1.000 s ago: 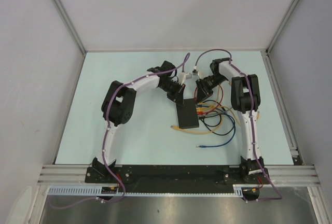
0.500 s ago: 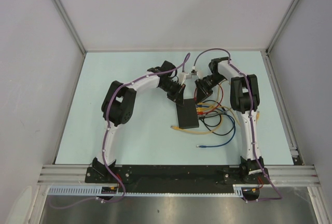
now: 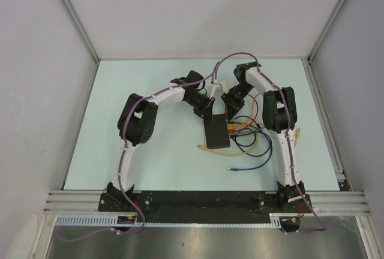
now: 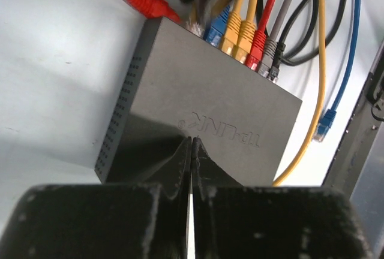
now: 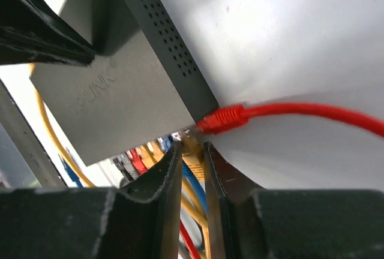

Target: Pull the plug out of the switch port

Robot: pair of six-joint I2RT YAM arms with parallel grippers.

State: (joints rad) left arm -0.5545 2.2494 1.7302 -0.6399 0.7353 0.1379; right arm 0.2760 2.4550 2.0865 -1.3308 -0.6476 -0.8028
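The switch [image 3: 216, 133] is a flat matte-black box lying mid-table; it also shows in the left wrist view [image 4: 198, 109] and the right wrist view [image 5: 120, 91]. A row of coloured plugs sits along its right edge. My left gripper [image 4: 192, 140] is shut, its tips resting on the switch's top near one end [image 3: 207, 112]. My right gripper [image 5: 193, 146] is shut on a yellow plug [image 5: 195, 154] at the port row, beside a red plug [image 5: 222, 118]. Whether that yellow plug is still seated in its port is hidden.
Loose yellow, blue, red and black cables [image 3: 252, 142] coil on the table right of the switch, between it and the right arm. A free blue plug end [image 4: 324, 127] lies on the table. Grey walls enclose the table on three sides.
The right arm's wrist and elbow have swung up and left, and its gripper has shifted slightly left at the port row. The left arm and the switch have not moved.
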